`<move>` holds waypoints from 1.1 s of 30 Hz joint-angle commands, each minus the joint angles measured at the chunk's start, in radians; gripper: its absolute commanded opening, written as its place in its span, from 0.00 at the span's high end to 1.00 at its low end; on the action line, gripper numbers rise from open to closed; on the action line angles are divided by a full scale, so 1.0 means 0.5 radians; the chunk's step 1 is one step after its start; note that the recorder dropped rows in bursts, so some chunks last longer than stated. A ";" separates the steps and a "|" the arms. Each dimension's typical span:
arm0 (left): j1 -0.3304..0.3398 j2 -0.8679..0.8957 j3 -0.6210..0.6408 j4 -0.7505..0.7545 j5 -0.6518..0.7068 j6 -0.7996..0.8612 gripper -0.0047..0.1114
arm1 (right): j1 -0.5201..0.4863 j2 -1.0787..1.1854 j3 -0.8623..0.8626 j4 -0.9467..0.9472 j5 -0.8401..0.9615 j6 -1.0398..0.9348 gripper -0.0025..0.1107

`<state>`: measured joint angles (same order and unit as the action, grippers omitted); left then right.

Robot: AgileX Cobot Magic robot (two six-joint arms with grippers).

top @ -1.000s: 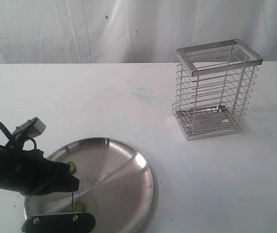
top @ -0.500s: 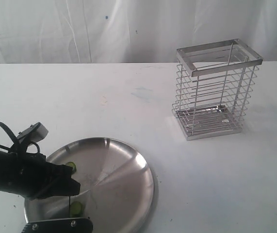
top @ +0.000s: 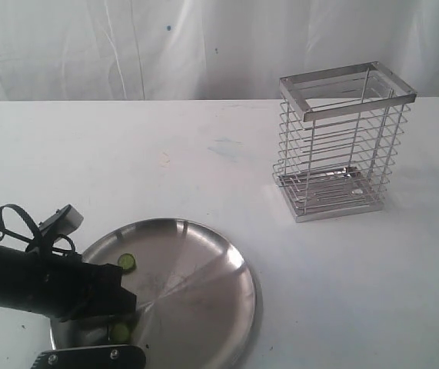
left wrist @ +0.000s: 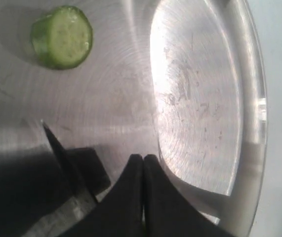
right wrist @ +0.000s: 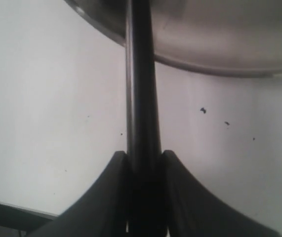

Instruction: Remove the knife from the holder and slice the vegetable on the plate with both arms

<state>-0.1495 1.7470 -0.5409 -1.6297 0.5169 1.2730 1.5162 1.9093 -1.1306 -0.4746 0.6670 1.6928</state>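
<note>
Here the knife [right wrist: 141,94] blade is hidden, apparently beyond the plate [right wrist: 220,64] rim.

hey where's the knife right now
The knife is clamped in the right gripper at the exterior view's lower left, its blade reaching over the plate.

Green slices [top: 127,262] with pale centres lie on the shiny silver plate [top: 204,284]; the knife [right wrist: 141,98] is black.

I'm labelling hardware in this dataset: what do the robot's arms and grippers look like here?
The left arm is bulky and black, with looping black cables and a small grey-white block on top. The left gripper has tapered matt black fingers. The right gripper has similar curved black fingers.
</note>
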 commanded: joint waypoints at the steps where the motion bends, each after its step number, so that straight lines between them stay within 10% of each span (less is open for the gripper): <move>1: -0.006 -0.002 0.017 -0.035 0.091 0.020 0.96 | -0.005 0.004 0.009 -0.067 0.046 0.031 0.98; 23: -0.003 -0.470 -0.056 -0.081 0.253 0.234 0.96 | -0.005 -0.249 0.009 -0.218 0.670 -0.002 0.98; 33: -0.003 -0.538 -0.056 -0.055 0.122 0.224 0.96 | -0.009 -0.212 0.009 -0.068 0.275 -0.067 0.98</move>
<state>-0.1495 1.4891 -0.5673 -1.6536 0.5721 1.3804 1.5162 1.7759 -1.1306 -0.5265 0.8309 1.6652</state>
